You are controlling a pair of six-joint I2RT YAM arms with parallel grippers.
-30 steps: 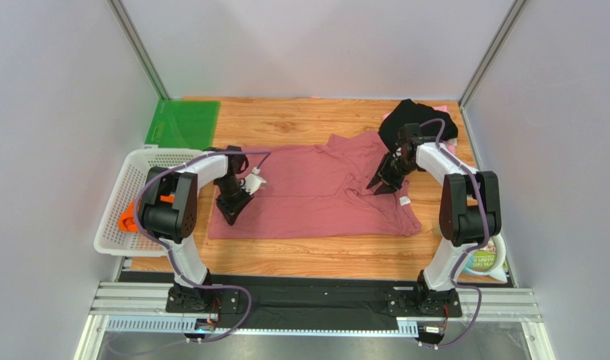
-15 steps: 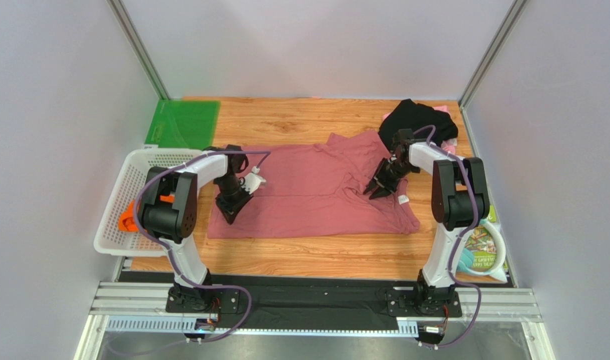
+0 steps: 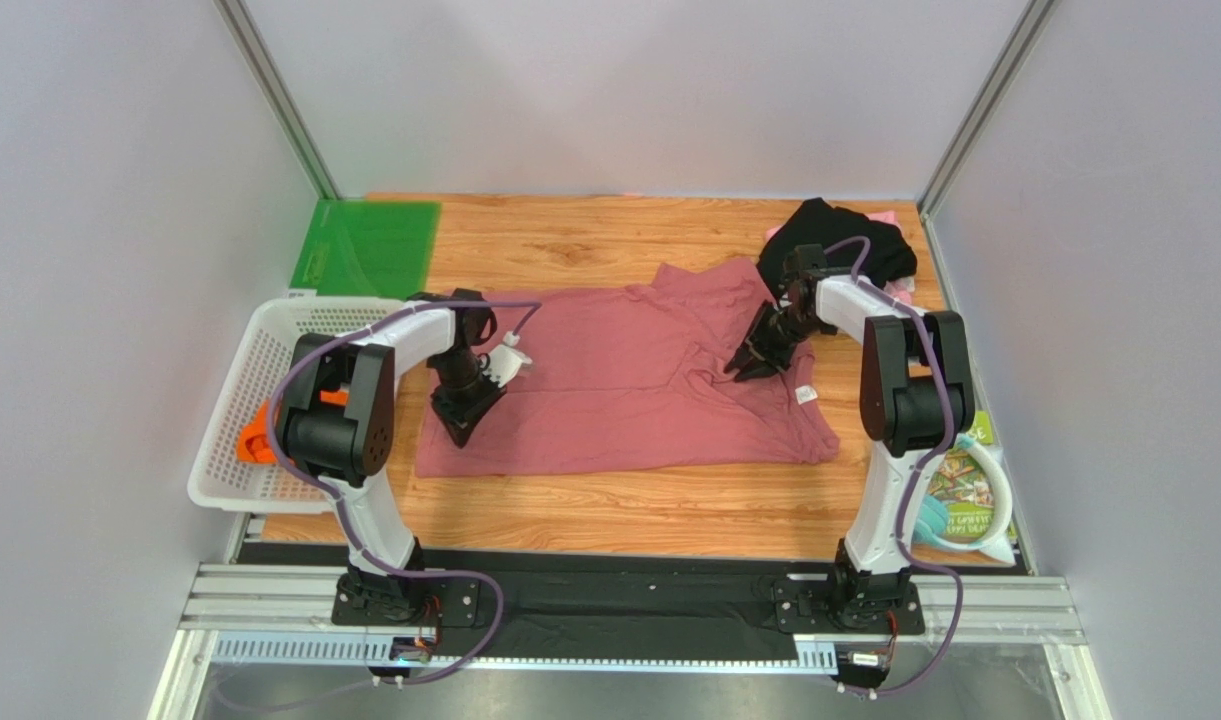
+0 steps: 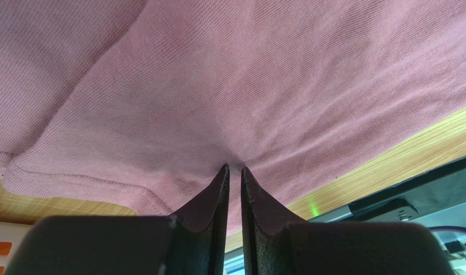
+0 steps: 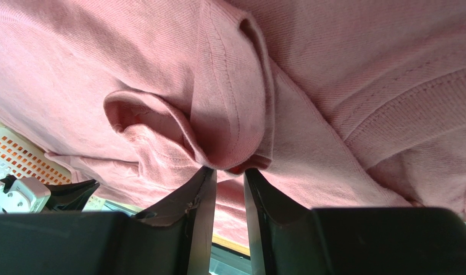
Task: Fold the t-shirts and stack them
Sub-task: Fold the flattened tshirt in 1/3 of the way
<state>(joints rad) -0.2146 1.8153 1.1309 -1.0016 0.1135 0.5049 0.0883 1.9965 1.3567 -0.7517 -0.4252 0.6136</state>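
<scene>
A large dusty-rose t-shirt [image 3: 616, 383] lies spread across the middle of the wooden table, its white neck label [image 3: 806, 395] near the right edge. My left gripper [image 3: 462, 420] stands on its left part, and in the left wrist view the gripper [image 4: 234, 167] is shut on a small pinch of the rose cloth [image 4: 229, 103]. My right gripper [image 3: 751, 360] is at the collar, and in the right wrist view it [image 5: 229, 169] grips a folded ridge of collar cloth [image 5: 229, 132] at its tips. A black t-shirt [image 3: 842, 248] is bunched at the back right. Orange cloth [image 3: 256, 443] lies in the basket.
A white mesh basket [image 3: 271, 323] stands at the table's left edge, close to the left arm. A green mat [image 3: 364, 248] lies at the back left. A printed bag [image 3: 969, 503] sits at the front right beside the right arm's base. A bit of pale pink cloth [image 3: 905, 297] peeks out beside the black shirt.
My right gripper has lowered a little at the collar and narrowed onto the fold; the shirt's right edge and label shifted slightly. The left arm has not moved.
</scene>
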